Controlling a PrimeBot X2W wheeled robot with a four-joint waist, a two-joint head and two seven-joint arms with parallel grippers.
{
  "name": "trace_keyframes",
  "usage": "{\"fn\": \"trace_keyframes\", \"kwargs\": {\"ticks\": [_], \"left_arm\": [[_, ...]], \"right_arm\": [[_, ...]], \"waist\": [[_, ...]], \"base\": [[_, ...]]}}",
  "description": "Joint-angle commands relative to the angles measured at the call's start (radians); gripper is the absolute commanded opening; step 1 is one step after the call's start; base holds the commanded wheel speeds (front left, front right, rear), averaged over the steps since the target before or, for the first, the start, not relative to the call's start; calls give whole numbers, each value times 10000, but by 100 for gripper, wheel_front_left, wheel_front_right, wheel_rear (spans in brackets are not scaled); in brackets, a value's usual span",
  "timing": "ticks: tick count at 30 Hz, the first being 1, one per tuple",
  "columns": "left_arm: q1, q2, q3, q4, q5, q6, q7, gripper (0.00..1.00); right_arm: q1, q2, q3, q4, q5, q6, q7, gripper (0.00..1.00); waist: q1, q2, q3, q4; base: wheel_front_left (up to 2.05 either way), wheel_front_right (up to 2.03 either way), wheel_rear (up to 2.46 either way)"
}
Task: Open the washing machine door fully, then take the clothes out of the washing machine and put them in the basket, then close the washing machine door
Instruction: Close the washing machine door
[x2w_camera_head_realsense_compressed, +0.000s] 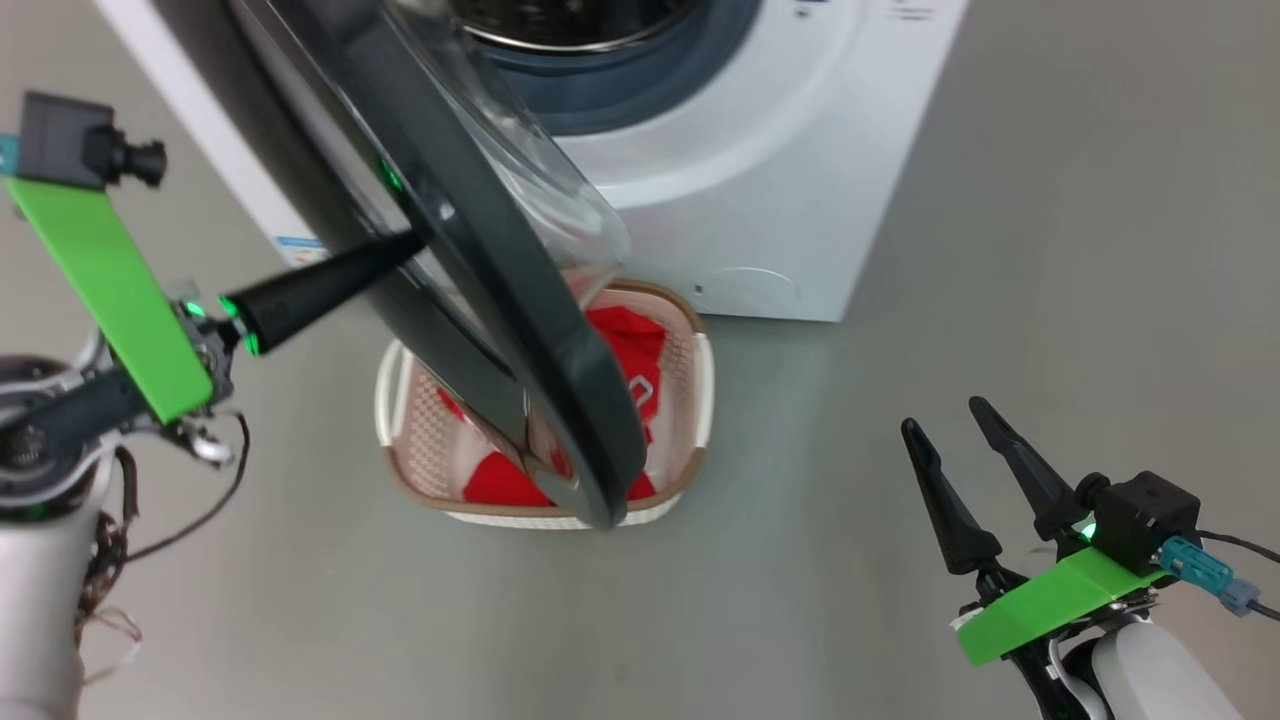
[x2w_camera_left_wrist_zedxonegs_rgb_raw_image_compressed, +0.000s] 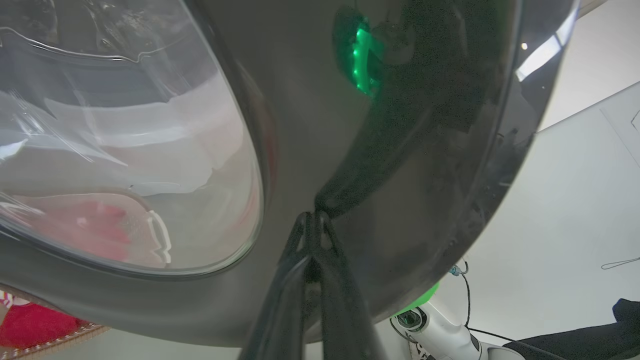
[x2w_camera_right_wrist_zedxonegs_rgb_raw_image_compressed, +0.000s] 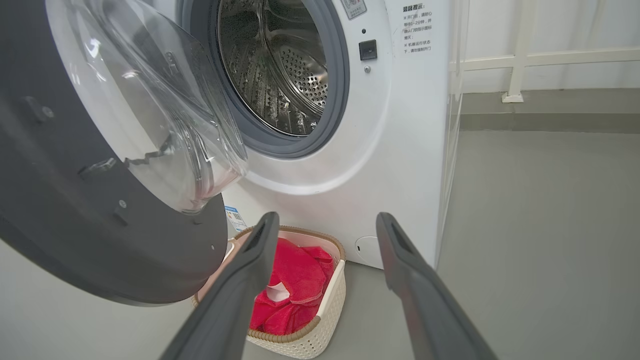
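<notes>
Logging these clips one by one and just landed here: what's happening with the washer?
The left gripper, shut, presses its tips against the glossy outer face of the washing machine door, which stands partly open above the basket. The red clothes lie in the basket on the floor in front of the washing machine; what shows of the drum looks empty. The right gripper hangs open off to the right, holding nothing. Closing the door seems to be what is left.

washing machine (x2w_camera_right_wrist_zedxonegs_rgb_raw_image_compressed: 400, 150) 1 | door (x2w_camera_right_wrist_zedxonegs_rgb_raw_image_compressed: 75, 240) 1 | basket (x2w_camera_right_wrist_zedxonegs_rgb_raw_image_compressed: 320, 332) 1 | clothes (x2w_camera_right_wrist_zedxonegs_rgb_raw_image_compressed: 297, 277) 1 heap | jaws 2 pairs
</notes>
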Motion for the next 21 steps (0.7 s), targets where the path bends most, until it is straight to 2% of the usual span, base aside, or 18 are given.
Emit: {"fn": "trace_keyframes", "kwargs": {"ticks": [1,13,21], "left_arm": [[-579,325,400,-168,74,-44,-119,0],[-1798,234,415,799,355,-44,-1044,0],[-2695,270,456,1885,606,-44,-1992,0]], "right_arm": [[-159,40,169,-289,-74,88,-119,100],[-492,470,8,-449,-184,88,-119,100],[-700,680,2,-485,-222,88,-119,100]], "waist": [[0,-1,297,-498],[0,-1,948,-1572],[0,-1,1276,-2046]], "base": [[0,0,0],[0,0,0],[0,0,0]]}}
